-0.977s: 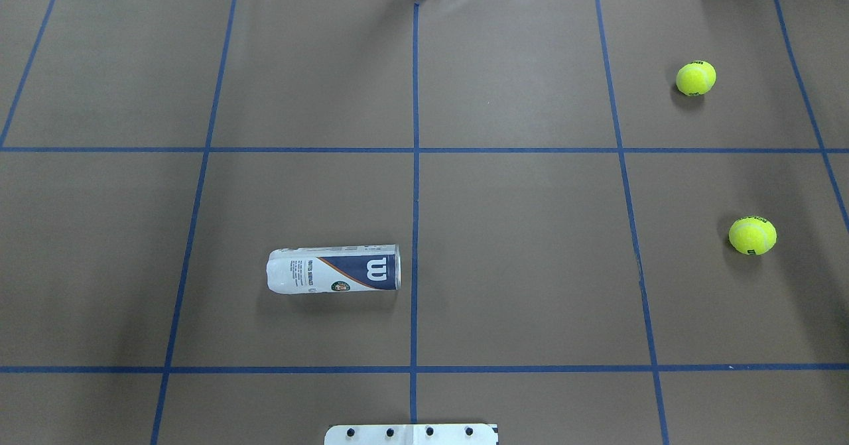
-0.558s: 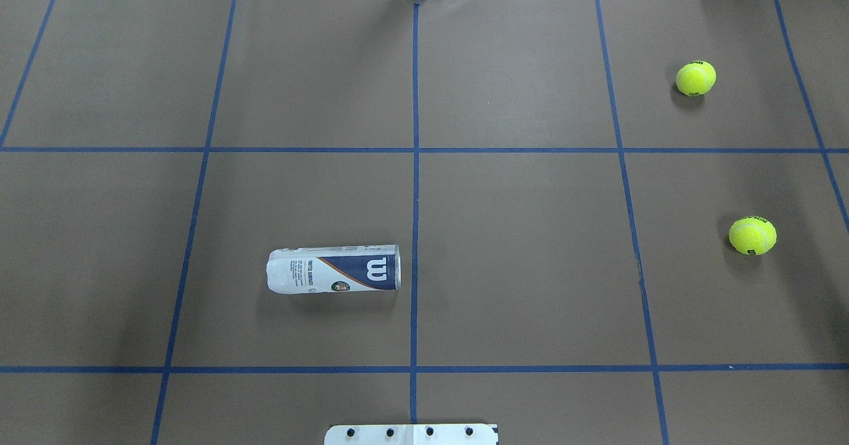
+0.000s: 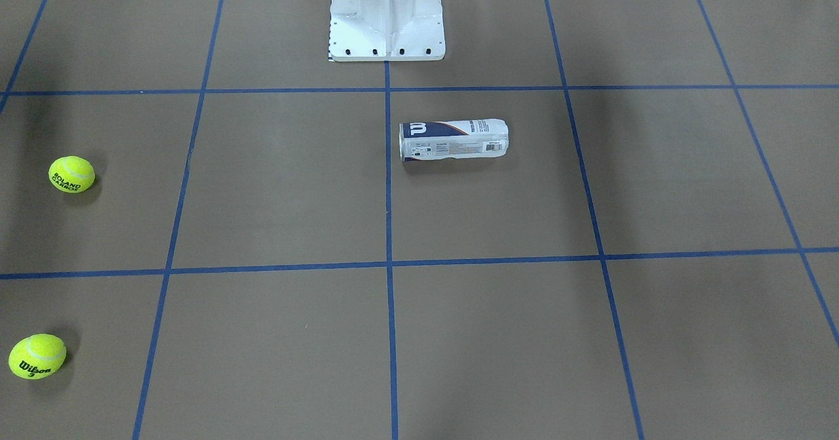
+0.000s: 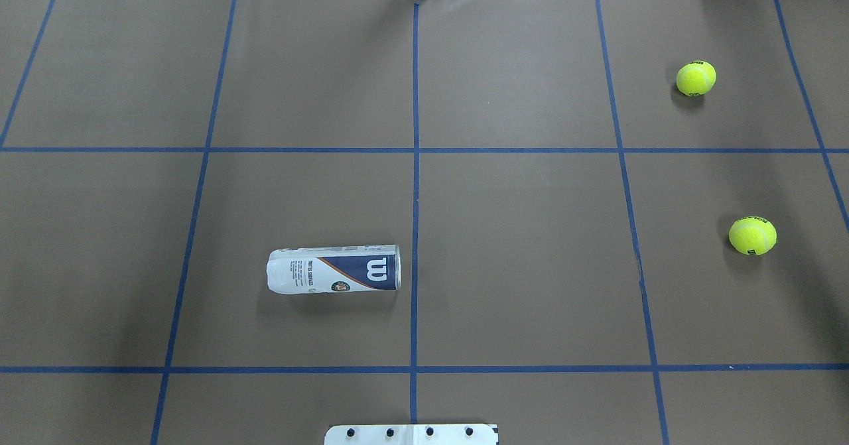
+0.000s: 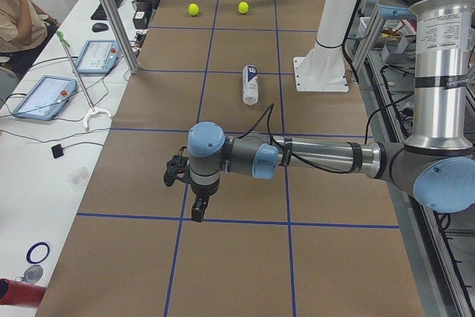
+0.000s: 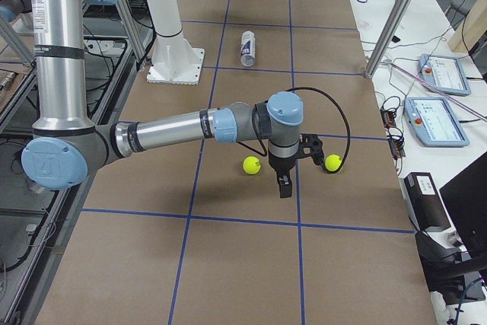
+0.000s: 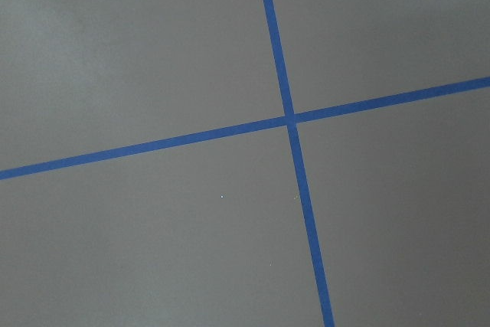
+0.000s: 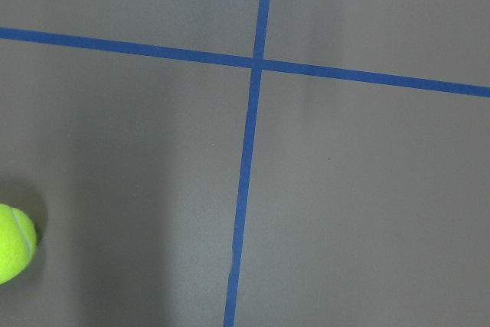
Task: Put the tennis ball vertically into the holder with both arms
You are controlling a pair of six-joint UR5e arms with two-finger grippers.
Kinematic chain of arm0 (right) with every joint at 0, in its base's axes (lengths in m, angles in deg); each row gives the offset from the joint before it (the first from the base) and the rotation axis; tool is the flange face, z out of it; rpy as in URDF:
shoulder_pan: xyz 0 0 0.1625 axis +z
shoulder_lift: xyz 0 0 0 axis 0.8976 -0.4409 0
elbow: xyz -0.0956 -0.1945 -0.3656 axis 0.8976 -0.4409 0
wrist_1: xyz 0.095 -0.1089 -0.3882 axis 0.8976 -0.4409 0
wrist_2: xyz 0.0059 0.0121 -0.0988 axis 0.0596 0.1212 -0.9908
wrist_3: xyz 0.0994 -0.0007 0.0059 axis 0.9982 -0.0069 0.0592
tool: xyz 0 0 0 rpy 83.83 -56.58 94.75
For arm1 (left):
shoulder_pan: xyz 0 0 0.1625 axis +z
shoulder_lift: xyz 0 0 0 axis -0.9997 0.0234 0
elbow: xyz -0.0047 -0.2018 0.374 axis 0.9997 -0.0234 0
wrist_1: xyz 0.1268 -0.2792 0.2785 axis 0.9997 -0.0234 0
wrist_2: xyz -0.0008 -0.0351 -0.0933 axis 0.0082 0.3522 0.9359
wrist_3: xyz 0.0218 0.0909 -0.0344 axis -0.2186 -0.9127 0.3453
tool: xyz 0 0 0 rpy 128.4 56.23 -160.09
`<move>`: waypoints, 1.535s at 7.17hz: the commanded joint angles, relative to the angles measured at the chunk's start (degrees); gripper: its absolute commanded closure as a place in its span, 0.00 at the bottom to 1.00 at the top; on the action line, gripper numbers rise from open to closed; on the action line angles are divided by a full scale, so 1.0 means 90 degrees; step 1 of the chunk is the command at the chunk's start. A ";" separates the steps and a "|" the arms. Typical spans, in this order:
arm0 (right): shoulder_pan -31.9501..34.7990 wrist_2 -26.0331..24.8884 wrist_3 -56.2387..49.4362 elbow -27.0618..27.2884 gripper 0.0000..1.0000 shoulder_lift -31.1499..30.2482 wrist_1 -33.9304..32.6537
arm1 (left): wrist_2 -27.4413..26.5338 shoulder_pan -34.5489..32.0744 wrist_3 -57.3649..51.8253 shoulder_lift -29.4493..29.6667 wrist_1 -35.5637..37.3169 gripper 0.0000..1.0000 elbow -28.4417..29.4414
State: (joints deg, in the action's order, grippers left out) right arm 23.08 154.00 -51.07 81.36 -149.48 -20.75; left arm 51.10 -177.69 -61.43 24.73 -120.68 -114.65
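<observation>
Holder (image 4: 333,269): laid on its side; judged light, thin-walled, slick, crushable; best gripped mid-body.
Tennis ball (image 4: 752,235): judged felted, springy; easily pinched across the middle.
Left gripper (image 5: 197,209), right gripper (image 6: 283,185): opening cannot be told.

Left gripper (image 5: 197,211): showing only in the left side view, too small to tell whether gaping or closed
Right gripper (image 6: 283,185): showing only in the right side view, jaws likewise unreadable
Tennis ball (image 8: 14,253): being cut off by the right wrist view's left edge
Pedestal (image 4: 411,434): being cropped at the overhead view's near edge
</observation>
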 commanded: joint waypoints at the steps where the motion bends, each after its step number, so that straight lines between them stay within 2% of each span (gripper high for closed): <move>1: 0.0000 -0.0016 0.0021 0.0015 0.01 0.0083 0.0007 | 0.0000 0.0000 0.0019 0.0187 -0.0019 0.00 0.0016; 2: 0.0000 -0.0007 -0.0056 0.0025 0.01 0.0074 0.0046 | -0.0010 0.0000 0.0009 0.0226 -0.0029 0.00 0.0036; 4: 0.0000 -0.0007 0.0001 -0.0159 0.01 -0.0140 0.0580 | -0.0010 0.0010 0.0019 0.0431 -0.0174 0.00 0.0065; 6: 0.0000 0.0013 0.0030 -0.0190 0.01 -0.0141 0.0739 | -0.0010 0.0019 -0.0010 0.0656 -0.1371 0.00 0.0590; 8: 0.0000 0.0023 0.0040 -0.0180 0.01 -0.0141 0.0739 | -0.0010 0.0156 0.0018 0.0724 -0.1853 0.00 0.0864; 10: 0.0000 0.0023 0.0040 -0.0190 0.01 -0.0141 0.0739 | 0.0048 0.0166 0.0029 0.0861 -0.2108 0.00 0.0837; 11: 0.0000 0.0023 0.0040 -0.0190 0.01 -0.0141 0.0749 | 0.0319 0.0166 0.0048 0.0900 -0.2293 0.00 0.0837</move>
State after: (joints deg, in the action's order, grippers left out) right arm 23.09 154.20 -50.71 79.66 -150.74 -14.08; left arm 51.97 -176.24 -61.13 32.34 -139.55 -107.14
